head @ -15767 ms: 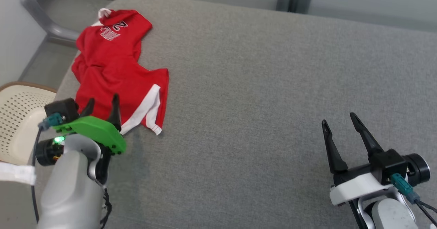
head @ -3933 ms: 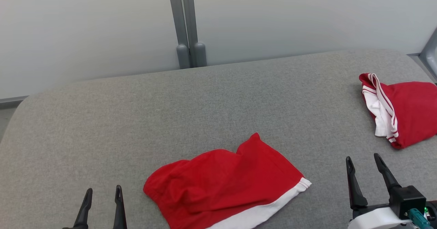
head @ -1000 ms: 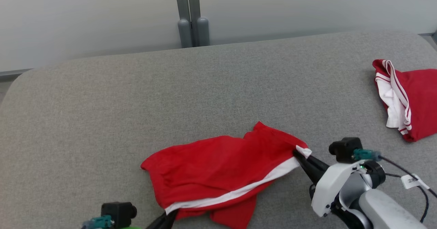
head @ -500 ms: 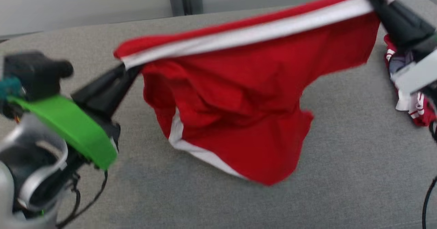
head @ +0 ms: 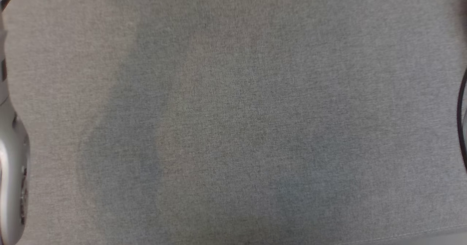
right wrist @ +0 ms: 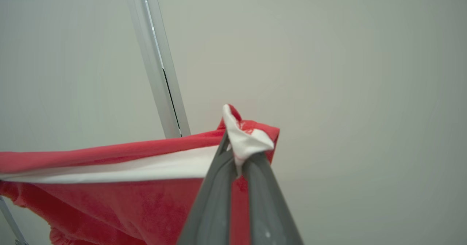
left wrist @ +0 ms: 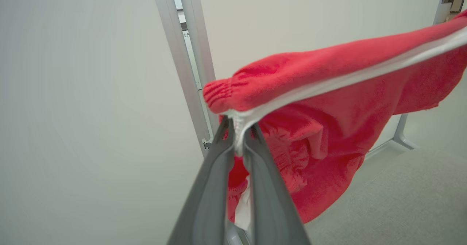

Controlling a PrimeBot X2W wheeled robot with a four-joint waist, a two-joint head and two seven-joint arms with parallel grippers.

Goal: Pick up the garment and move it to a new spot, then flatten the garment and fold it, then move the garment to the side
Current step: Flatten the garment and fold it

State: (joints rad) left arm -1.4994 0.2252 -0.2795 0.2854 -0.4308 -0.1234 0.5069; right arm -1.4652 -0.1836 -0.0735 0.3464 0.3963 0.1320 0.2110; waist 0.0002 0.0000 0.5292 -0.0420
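The garment (left wrist: 328, 91) is red cloth with a white stripe, held up in the air and stretched between both grippers. In the left wrist view my left gripper (left wrist: 238, 128) is shut on one end of the white-striped edge, the cloth hanging down to the right above the grey surface (left wrist: 394, 201). In the right wrist view my right gripper (right wrist: 235, 157) is shut on the other white corner of the garment (right wrist: 109, 197), which stretches away to the left. The head view looks down at the bare grey fabric surface (head: 233, 113) with a dim shadow on it.
A pale wall with a grey metal post (left wrist: 189, 55) stands behind the lifted cloth; the same post (right wrist: 157, 62) appears in the right wrist view. A pale forearm (head: 11, 164) sits at the head view's left edge, a dark cable (head: 461, 121) at its right edge.
Both grippers have lifted the garment off the surface and risen above the head view's top. The head camera has tilted down onto the bare surface.
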